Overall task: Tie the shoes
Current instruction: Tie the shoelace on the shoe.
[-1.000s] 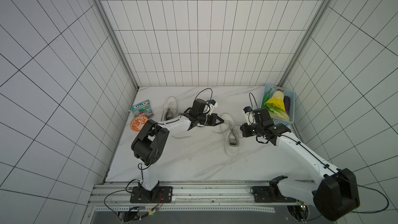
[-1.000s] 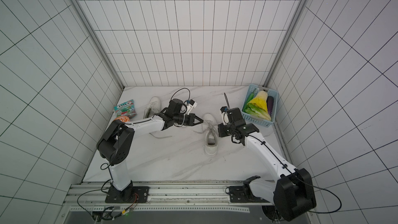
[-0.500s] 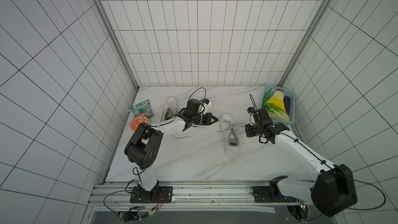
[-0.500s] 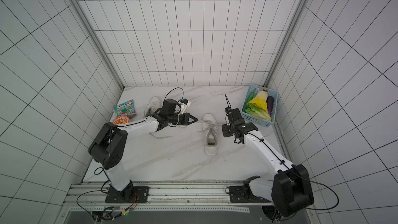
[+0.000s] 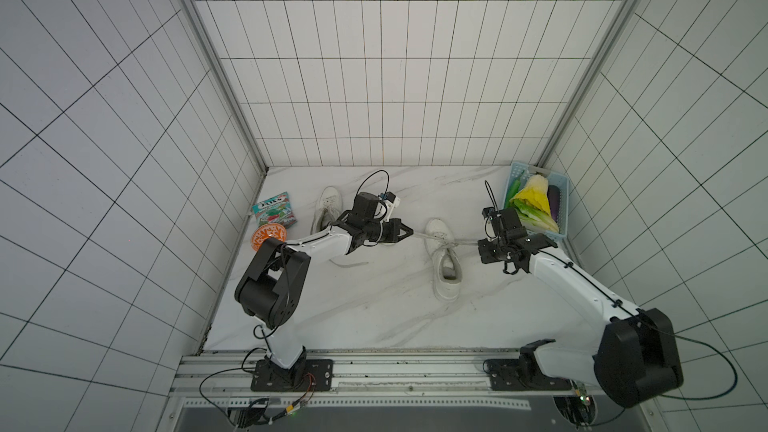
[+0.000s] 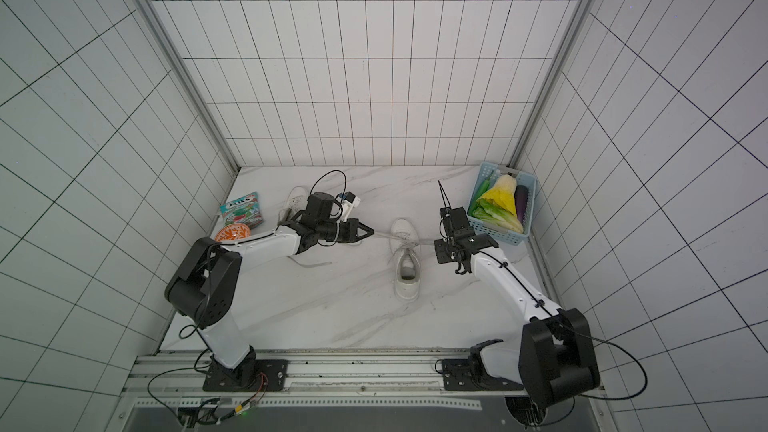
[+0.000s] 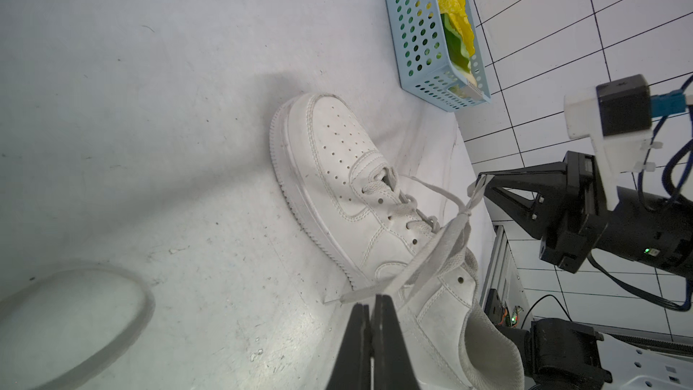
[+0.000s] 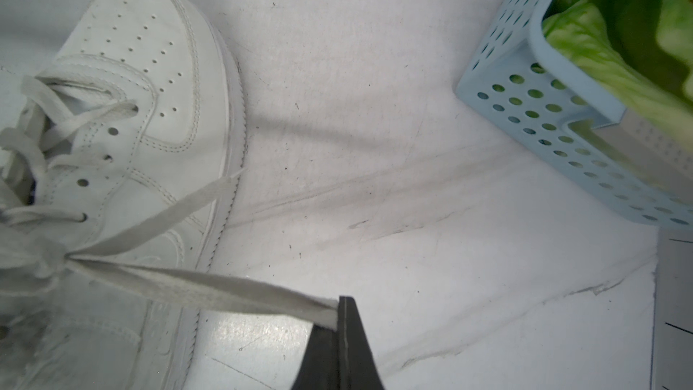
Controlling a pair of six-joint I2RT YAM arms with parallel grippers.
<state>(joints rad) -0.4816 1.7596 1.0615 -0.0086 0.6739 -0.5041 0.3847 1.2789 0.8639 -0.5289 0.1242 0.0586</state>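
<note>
One white shoe [image 5: 445, 261] lies mid-table with its toe toward the back wall, seen in both top views [image 6: 405, 261]. Its two flat laces stretch sideways from a crossing over the tongue [image 8: 67, 256]. My left gripper [image 5: 409, 231] is shut on the left lace [image 7: 378, 292], its tip [image 7: 373, 300] just beside the shoe's side. My right gripper [image 5: 481, 243] is shut on the right lace [image 8: 225, 290], which runs taut to its tip [image 8: 343, 303]. The other shoe [image 5: 329, 207] sits at the back left, partly hidden behind my left arm, and its loose lace [image 5: 349, 263] trails on the table.
A blue perforated basket [image 5: 564, 209] of toy vegetables stands at the back right, close to my right gripper. A colourful packet [image 5: 274, 211] and an orange patterned dish [image 5: 268, 236] lie by the left wall. Tiled walls enclose three sides.
Both grippers have drawn apart, the left one leftward and the right one rightward, and the laces between them now run straighter across the shoe.
</note>
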